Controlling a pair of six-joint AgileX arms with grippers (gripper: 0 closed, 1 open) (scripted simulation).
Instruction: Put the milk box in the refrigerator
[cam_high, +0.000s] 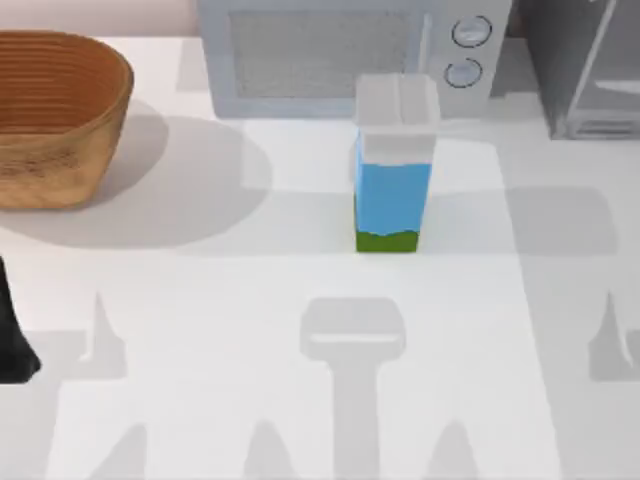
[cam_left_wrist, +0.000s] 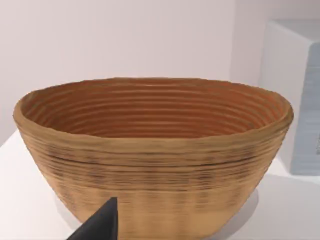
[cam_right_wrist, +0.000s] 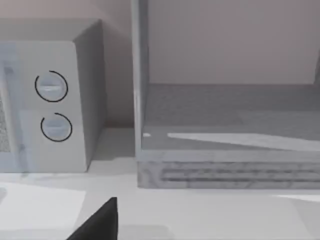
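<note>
The milk box (cam_high: 393, 170) stands upright in the middle of the white table, blue-sided with a green band at the bottom and a white gabled top. It is just in front of the microwave, and neither gripper touches it. The refrigerator (cam_high: 590, 65) is the dark grey cabinet at the table's far right corner. In the right wrist view its lighter frame surrounds a grey inner floor (cam_right_wrist: 225, 115). A dark part of my left gripper (cam_left_wrist: 100, 225) faces the basket, and a dark part of my right gripper (cam_right_wrist: 100, 222) faces the refrigerator, well short of it.
A woven brown basket (cam_high: 55, 115) sits at the far left and looks empty (cam_left_wrist: 150, 150). The pale blue-grey microwave (cam_high: 330, 55) with two round knobs (cam_right_wrist: 52, 105) stands at the back, left of the refrigerator. My left arm's dark body (cam_high: 12, 340) is at the left edge.
</note>
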